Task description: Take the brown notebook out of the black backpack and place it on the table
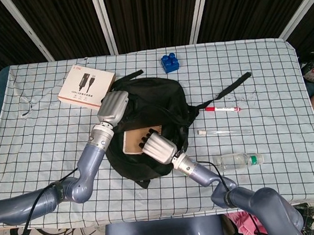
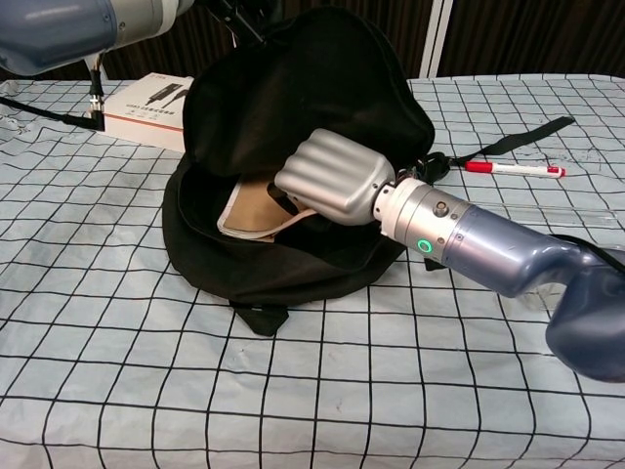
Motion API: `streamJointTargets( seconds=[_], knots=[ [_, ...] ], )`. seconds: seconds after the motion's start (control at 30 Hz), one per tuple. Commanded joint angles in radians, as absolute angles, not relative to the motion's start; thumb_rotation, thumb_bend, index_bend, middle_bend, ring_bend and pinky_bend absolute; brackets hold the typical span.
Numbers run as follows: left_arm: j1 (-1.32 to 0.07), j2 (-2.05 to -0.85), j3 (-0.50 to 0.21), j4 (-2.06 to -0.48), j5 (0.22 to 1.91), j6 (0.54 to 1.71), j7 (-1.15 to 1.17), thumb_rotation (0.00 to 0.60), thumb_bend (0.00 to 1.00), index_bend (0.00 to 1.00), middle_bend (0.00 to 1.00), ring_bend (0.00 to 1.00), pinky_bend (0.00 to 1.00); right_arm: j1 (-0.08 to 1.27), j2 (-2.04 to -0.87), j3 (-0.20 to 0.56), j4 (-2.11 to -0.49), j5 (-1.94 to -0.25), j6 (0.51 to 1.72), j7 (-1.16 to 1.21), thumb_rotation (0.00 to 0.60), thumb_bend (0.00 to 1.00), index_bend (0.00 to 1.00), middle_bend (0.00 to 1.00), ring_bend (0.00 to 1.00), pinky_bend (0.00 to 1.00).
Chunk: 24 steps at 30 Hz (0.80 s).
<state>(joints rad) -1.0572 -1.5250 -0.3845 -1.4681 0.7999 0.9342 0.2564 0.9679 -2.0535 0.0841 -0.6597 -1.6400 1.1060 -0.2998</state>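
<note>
1. Table [image 1: 273,138], covered with a pale cloth printed in a black grid; everything below rests on it.
2. Black backpack [image 1: 163,97] [image 2: 322,88], lying near the middle of the table with its mouth open toward the robot and its upper flap lifted. A strap runs out from it toward the right side of the table.
3. Right hand [image 1: 159,149] [image 2: 332,178], reaching into the mouth of the backpack. Its fingers are closed over the near edge of the notebook, dark fingertips lying on the cover in the head view; the hand grips the notebook.
4. Left hand [image 1: 114,108], at the upper left rim of the backpack. Its fingers are curled against the black fabric of the raised flap; whether they actually pinch the fabric cannot be told from either view.
5. Brown notebook [image 1: 131,142] [image 2: 252,207], still inside the backpack, its tan cover showing through the opening with one corner tilted toward the left edge of the mouth.
6. White box [image 1: 86,86] [image 2: 146,106], printed with a cable picture, at the far left of the table, just beside the backpack.
7. Clear bottle [image 1: 238,160], with a green band, lying on its side near the right front.
8. Blue brick [image 1: 169,63], beyond the backpack.
9. Red-and-white pen [image 1: 222,109] [image 2: 515,169], right of the backpack beside the strap.
10. Clear tube [image 1: 223,131], lying between pen and bottle.
</note>
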Motion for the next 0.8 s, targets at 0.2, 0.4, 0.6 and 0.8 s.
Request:
streamJointTargets(
  seconds=[0.2,0.4,0.6,0.8],
  knots=[
    [-1.057,-1.515,-0.388,-1.479,0.791,0.931,0.254,0.600,0.35,0.68,0.67,0.54,0.46,0.947,-1.976,0.092,-0.763,-1.655,1.192,-0.266,0.600,0.53,0.64,0.56,0.60,0.51],
    [-1.057,-1.515,-0.382,-1.480,0.788,0.923,0.254,0.600,0.35,0.68,0.67,0.54,0.46,0.915,-1.881,0.068,-0.888,-1.679,1.232,-0.299,0.600,0.53,0.64,0.57,0.61,0.51],
    [-1.058,-1.520,-0.366,-1.452,0.794,0.909,0.252,0.600,0.35,0.68,0.67,0.54,0.46,0.837,-1.678,0.077,-1.186,-1.660,1.313,-0.286,0.600,0.53,0.66,0.58,0.62,0.53],
    [-1.057,-1.538,-0.358,-1.416,0.818,0.895,0.225,0.600,0.35,0.68,0.67,0.54,0.46,0.789,-1.519,0.079,-1.388,-1.657,1.332,-0.322,0.600,0.53,0.66,0.58,0.62,0.53]
  ],
)
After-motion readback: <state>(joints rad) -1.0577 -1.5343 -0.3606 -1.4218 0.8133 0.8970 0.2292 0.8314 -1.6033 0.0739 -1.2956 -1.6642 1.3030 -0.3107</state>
